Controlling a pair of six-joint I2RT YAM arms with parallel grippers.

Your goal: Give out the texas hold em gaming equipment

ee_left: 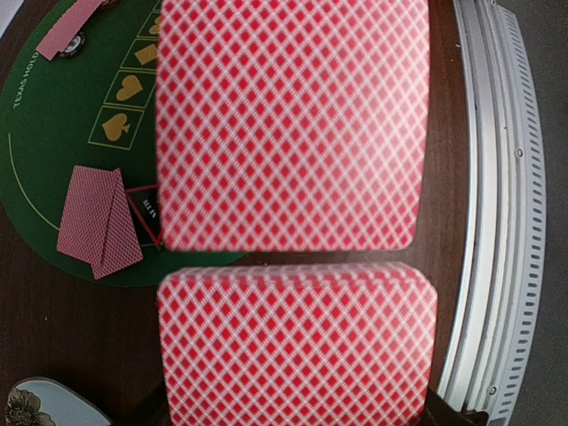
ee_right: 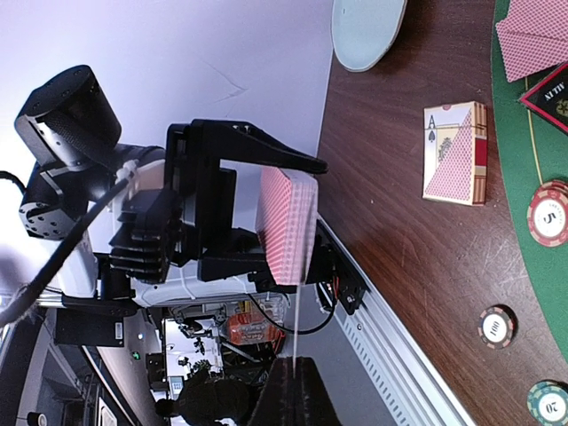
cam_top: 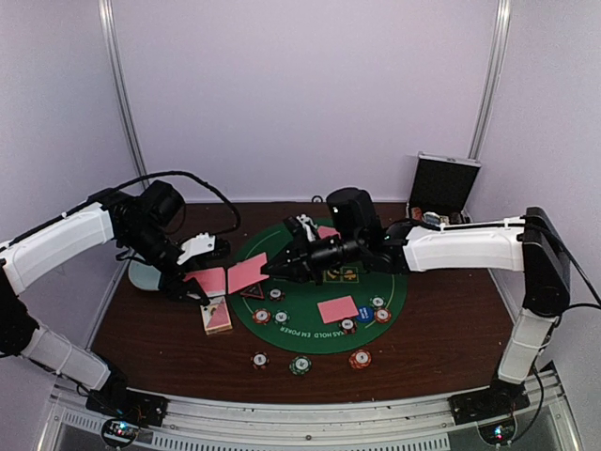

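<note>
My left gripper (cam_top: 199,285) is shut on a deck of pink-red-backed playing cards (ee_left: 297,346) at the left rim of the green mat (cam_top: 310,334). My right gripper (ee_right: 306,395) is shut on the edge of a single card (cam_top: 246,272) that hangs just beyond the deck's top. In the right wrist view this card (ee_right: 296,328) shows edge-on as a thin line. Two cards (ee_left: 98,222) lie overlapped on the mat by the black red-edged triangular marker (ee_left: 146,213). Another card (cam_top: 338,309), striped chips (cam_top: 261,316) and a blue button (cam_top: 365,316) also lie on the mat.
A card box (cam_top: 217,315) lies on the wood left of the mat. Three chips (cam_top: 300,365) sit on the wood near the front edge. A pale blue dish (cam_top: 146,275) is under the left arm. The open metal case (cam_top: 443,188) stands at the back right.
</note>
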